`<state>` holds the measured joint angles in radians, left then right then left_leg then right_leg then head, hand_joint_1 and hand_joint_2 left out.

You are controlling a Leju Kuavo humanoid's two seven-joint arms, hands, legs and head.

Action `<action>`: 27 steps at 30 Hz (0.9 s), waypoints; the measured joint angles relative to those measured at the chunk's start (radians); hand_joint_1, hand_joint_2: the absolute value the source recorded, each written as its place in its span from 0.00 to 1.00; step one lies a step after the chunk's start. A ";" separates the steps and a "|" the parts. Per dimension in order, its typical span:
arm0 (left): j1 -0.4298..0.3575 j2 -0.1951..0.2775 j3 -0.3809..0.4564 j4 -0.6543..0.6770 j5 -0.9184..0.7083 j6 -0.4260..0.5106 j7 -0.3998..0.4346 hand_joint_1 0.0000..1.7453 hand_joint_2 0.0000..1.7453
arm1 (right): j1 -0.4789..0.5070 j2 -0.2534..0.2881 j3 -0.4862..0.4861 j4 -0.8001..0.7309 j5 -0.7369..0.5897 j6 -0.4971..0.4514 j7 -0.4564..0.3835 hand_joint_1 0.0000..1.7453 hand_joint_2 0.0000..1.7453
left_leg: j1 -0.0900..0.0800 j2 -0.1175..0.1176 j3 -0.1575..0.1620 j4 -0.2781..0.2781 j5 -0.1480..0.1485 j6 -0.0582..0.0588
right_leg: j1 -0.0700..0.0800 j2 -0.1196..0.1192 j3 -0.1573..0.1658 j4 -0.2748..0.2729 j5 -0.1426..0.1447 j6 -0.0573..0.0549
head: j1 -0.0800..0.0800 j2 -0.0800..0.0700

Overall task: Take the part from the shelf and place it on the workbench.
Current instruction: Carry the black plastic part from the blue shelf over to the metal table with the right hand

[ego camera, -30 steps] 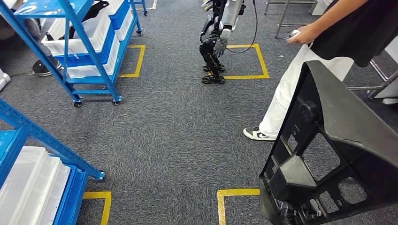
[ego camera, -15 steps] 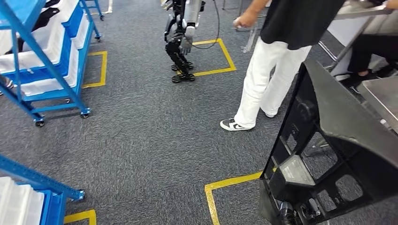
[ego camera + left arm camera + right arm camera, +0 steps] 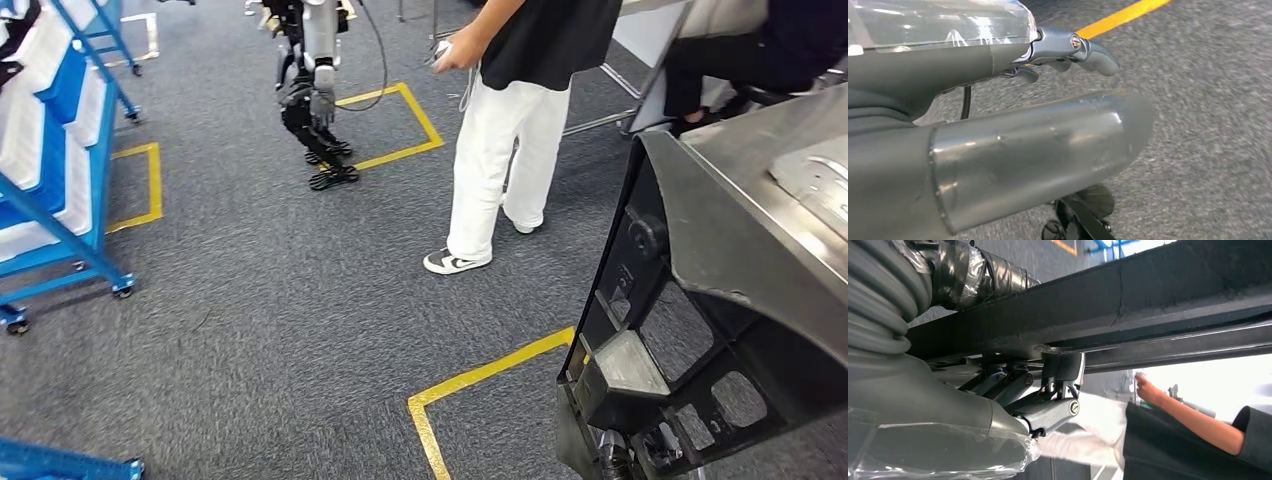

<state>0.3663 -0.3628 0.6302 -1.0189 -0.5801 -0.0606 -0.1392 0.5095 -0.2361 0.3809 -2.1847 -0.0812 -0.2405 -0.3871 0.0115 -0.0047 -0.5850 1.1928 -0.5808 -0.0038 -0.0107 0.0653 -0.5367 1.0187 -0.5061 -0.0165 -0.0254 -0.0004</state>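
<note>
Right robot hand [image 3: 1048, 405] grips the black part [image 3: 720, 330] by a rim: stiff, bulky, likely heavy; left robot hand [image 3: 1068, 50] hangs empty, fingers loosely curled.

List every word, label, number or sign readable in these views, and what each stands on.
No text can be read in any view.
The black part carries a pale patch low on its frame, seen from the head view; it may be a label, but it is too blurred to read.
The yellow floor tape forms plain lines, with no lettering.
</note>
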 joint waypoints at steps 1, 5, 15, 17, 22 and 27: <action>0.000 0.000 0.000 -0.001 0.002 0.000 0.001 0.00 0.00 | 0.000 0.000 0.000 0.000 0.000 0.000 0.000 1.00 1.00 | 0.001 -0.026 0.025 -0.065 0.032 0.003 | -0.001 0.013 -0.001 0.004 -0.002 0.003 | 0.000 0.000; 0.003 0.000 -0.002 -0.006 0.007 0.001 0.006 0.00 0.00 | -0.003 -0.003 0.002 0.000 0.001 -0.005 0.004 1.00 1.00 | -0.001 -0.080 0.062 -0.169 0.059 0.015 | -0.006 0.063 -0.019 0.013 0.000 0.028 | 0.000 0.000; 0.011 0.000 -0.015 -0.015 0.014 0.002 0.008 0.00 0.00 | -0.004 -0.011 0.006 0.002 0.003 -0.011 0.009 1.00 1.00 | -0.001 0.066 0.072 -0.195 0.066 0.043 | -0.006 -0.070 -0.102 0.198 -0.072 0.057 | 0.003 0.000; 0.011 0.000 -0.017 -0.015 0.015 0.003 0.009 0.00 0.00 | -0.004 -0.012 0.006 0.002 0.003 -0.012 0.009 1.00 1.00 | -0.003 0.088 0.081 -0.195 0.059 0.038 | 0.000 -0.109 -0.023 0.055 -0.019 0.047 | 0.003 0.000; 0.009 0.000 -0.021 -0.017 0.015 0.004 0.010 0.00 0.00 | -0.003 -0.015 0.007 0.002 0.003 -0.012 0.010 1.00 1.00 | -0.004 0.122 0.101 -0.194 0.049 0.013 | 0.008 -0.110 0.008 -0.015 0.000 0.021 | 0.004 0.000; 0.010 0.000 -0.021 -0.020 0.014 0.005 0.009 0.00 0.00 | -0.008 -0.016 0.010 0.003 0.004 -0.012 0.010 1.00 1.00 | 0.001 0.020 -0.005 0.039 -0.073 -0.001 | -0.002 -0.057 0.009 -0.027 0.012 0.001 | 0.000 0.000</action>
<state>0.3768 -0.3632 0.6087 -1.0391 -0.5657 -0.0560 -0.1305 0.5010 -0.2520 0.3914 -2.1819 -0.0774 -0.2524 -0.3770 0.0123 0.0149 -0.5901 1.2322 -0.6541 -0.0048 -0.0122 0.0085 -0.5276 0.9918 -0.4937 -0.0155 -0.0251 -0.0004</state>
